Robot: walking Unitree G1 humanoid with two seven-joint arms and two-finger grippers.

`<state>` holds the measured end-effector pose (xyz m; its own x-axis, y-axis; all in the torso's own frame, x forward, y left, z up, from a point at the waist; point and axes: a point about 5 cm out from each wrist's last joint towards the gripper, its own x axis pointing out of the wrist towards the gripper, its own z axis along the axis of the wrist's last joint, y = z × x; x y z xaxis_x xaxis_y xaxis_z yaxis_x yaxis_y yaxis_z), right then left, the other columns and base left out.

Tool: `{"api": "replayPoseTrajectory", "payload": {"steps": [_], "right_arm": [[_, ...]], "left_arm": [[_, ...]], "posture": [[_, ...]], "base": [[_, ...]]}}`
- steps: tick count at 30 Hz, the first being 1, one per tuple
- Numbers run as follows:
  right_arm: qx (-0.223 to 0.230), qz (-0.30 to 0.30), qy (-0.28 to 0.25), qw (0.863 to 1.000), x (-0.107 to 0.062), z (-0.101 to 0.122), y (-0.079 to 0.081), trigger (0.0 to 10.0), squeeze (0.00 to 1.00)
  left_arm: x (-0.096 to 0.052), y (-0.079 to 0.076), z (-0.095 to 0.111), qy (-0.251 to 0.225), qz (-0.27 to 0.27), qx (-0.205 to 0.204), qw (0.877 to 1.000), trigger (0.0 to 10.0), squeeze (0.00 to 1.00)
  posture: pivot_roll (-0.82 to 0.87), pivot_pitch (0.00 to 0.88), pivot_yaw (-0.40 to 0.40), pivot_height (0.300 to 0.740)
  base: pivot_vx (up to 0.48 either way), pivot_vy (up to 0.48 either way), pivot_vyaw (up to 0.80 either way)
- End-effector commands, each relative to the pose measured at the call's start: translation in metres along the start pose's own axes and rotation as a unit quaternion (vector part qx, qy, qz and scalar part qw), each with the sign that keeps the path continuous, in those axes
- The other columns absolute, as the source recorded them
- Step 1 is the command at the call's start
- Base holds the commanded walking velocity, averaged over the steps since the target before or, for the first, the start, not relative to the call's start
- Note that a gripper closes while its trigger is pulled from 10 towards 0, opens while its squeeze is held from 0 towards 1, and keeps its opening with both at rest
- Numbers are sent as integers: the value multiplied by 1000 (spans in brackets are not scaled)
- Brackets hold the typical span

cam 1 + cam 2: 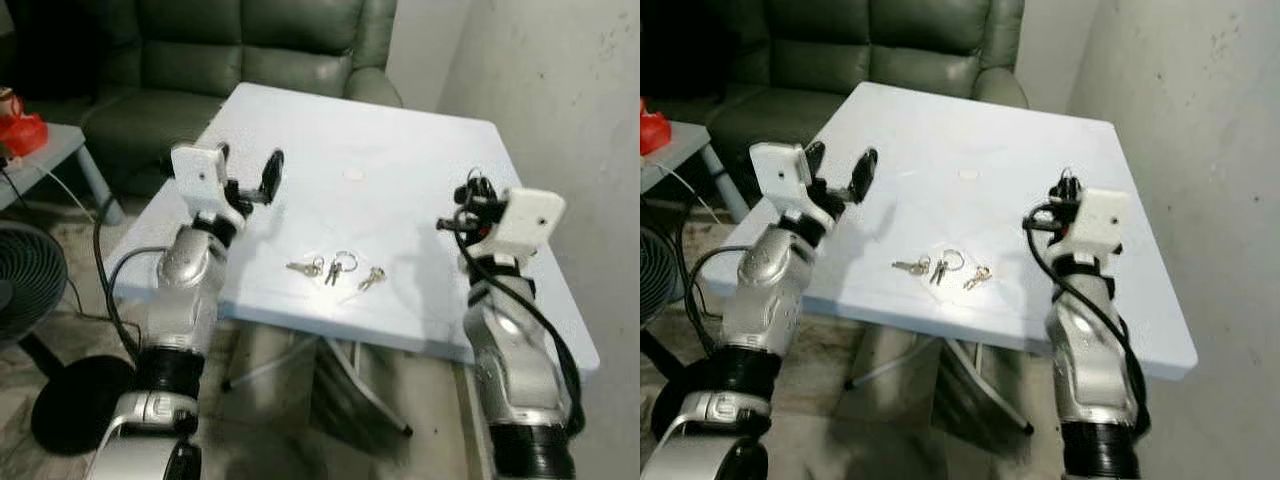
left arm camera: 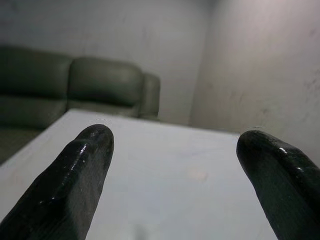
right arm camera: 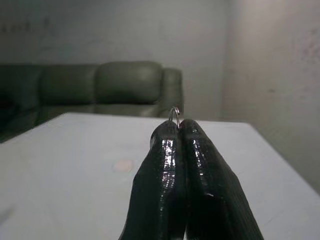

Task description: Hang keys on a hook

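Already your right hand (image 3: 177, 131) pinches a small metal ring at its tips.
Meanwhile the keys (image 1: 335, 270) lie on the worktop (image 1: 400, 150) near its front edge, at about nine o'clock from that hand; your left hand (image 1: 250, 180) hovers wide apart. Next you likely need to find a hook.

Small bunch of metal keys on ring (image 1: 335, 270) lies near front edge of pale blue square table (image 1: 400, 170). Tabletop around keys bare on every side. Grey plaster wall (image 1: 570, 100) close beyond table's right edge. Dark green leather sofa (image 1: 250, 50) behind its far edge.
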<state>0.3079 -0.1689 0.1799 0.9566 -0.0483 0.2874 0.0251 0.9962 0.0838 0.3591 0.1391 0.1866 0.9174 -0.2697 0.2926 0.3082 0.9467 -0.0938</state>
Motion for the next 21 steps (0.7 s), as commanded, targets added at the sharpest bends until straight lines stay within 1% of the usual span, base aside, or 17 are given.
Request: {"api": "replayPoseTrajectory", "payload": {"steps": [1, 2, 4, 5, 6, 8, 12, 17, 21], "right_arm": [[-4, -3, -11, 1000, -2, 5, -4, 10000, 0], [-12, 0, -13, 1000, -4, 4, -5, 10000, 0], [3, 6, -11, 1000, -7, 3, -5, 10000, 0], [-7, -1, -5, 1000, -8, 1, -8, 10000, 0], [-6, -2, -2, 1000, -9, -1, -8, 10000, 0], [-7, 0, 4, 1000, -10, -3, -9, 10000, 0], [-31, -29, 15, 999, -11, -9, -15, 10000, 0], [-27, -14, 22, 999, -12, -11, -14, 10000, 0], [-28, -16, 18, 999, -12, -10, -14, 10000, 0]], "left_arm": [[1, 0, 0, -1, 3, -7, 1000, 10000, 0], [1, 2, 0, 3, 12, -2, 1000, 10000, 0], [1, 5, 1, 6, 17, -6, 1000, 10000, 0], [1, 6, 1, 7, 16, -6, 1000, 10000, 0], [2, 6, 1, 10, 11, 5, 1000, 10000, 0], [4, 7, 2, 13, 11, 9, 1000, 10000, 0], [9, 8, 3, 16, 16, -2, 1000, 10000, 0], [11, 8, 2, 21, 23, -9, 999, 10000, 0], [9, 12, -1, 31, 27, 1, 999, 10000, 0]], "posture": [[-90, 0, -64, 740], [-90, 0, -64, 740], [-93, 0, -64, 740], [-93, 0, -64, 740], [-97, 0, -63, 740], [-97, 0, -63, 740], [-100, 0, -56, 740], [-106, 0, -50, 740], [-108, 0, -47, 740]], "base": [[0, 0, 0], [0, 0, 0], [0, 0, 0], [0, 0, 0], [0, 0, 0], [0, 0, -238], [0, 0, -753], [0, 0, -800], [0, 0, -797]]}}
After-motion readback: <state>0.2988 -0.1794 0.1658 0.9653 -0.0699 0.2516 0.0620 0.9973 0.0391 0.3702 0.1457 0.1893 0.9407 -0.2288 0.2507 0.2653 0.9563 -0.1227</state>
